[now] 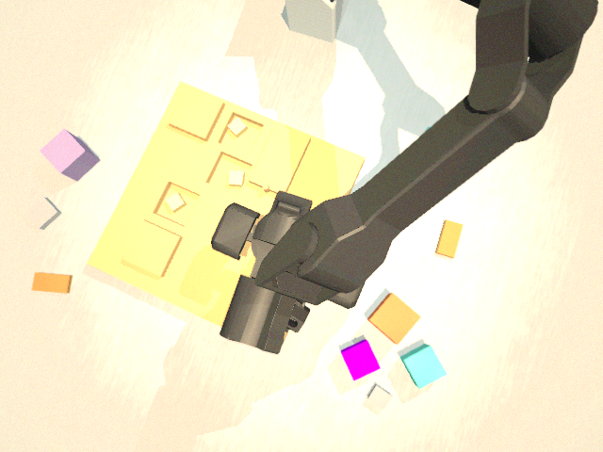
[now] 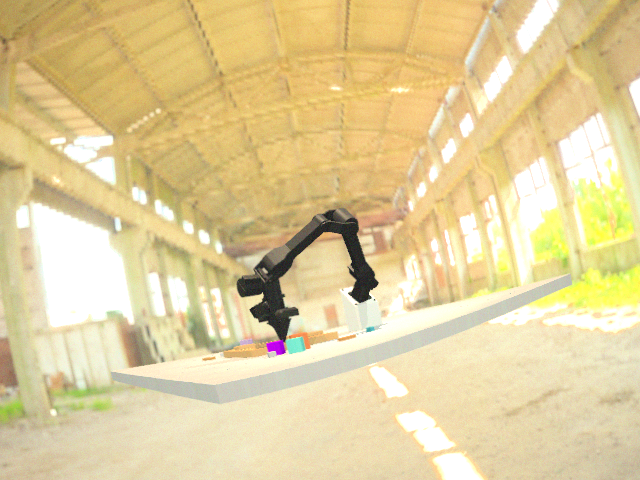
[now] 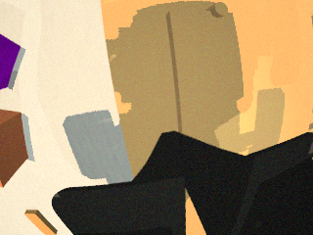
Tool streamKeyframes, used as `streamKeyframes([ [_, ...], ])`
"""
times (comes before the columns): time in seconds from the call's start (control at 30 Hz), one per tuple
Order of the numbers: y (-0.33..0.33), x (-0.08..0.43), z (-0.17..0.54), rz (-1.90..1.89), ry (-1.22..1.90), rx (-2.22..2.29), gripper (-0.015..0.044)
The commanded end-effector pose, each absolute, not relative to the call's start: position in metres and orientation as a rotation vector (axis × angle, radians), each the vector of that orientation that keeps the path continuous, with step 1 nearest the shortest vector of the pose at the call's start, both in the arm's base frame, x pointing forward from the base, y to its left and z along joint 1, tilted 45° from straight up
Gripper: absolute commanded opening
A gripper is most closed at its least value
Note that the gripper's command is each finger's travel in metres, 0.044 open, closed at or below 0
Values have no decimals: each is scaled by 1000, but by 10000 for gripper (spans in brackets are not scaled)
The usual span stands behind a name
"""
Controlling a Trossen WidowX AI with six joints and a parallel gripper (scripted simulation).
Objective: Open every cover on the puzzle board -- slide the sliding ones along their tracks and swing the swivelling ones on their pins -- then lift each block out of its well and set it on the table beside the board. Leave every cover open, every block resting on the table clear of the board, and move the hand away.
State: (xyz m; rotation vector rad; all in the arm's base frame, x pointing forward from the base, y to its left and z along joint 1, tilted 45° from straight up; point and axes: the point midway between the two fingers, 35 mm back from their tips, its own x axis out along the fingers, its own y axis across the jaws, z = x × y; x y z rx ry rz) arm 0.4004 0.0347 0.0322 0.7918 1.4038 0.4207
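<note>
The yellow puzzle board (image 1: 131, 199) (image 3: 289, 29) lies flat, with raised panels, thin grooves and recess edges. Small pale cubes (image 1: 236, 126) (image 1: 236, 178) (image 1: 175, 201) show at three of its recesses. A small peg (image 1: 266, 188) (image 3: 218, 10) stands near a long groove. My gripper (image 2: 283, 338) is shut and empty, pointing down low over the board's near right part; the arm hides its tips in the top view. A magenta block (image 1: 360, 360) (image 2: 275, 347) (image 3: 7, 61), an orange block (image 1: 394, 317) (image 3: 10, 142) and a cyan block (image 1: 423, 365) (image 2: 296, 344) rest on the table, clear of the board.
A small pale cube (image 1: 378, 398) lies beside the magenta block. A lilac cube (image 1: 65, 150), a pale angular piece (image 1: 57, 213) and a flat orange piece (image 1: 52, 282) lie left of the board. Another flat orange piece (image 1: 448, 238) lies right. The white arm base (image 1: 311, 19) stands behind.
</note>
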Motion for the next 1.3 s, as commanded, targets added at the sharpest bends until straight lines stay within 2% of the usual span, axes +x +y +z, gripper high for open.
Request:
streamKeyframes([
  [0.0, 34, 397, 28, 420, 1411, 800, 0],
  [1.27, 9, 384, 1, 418, 1411, 799, 0],
])
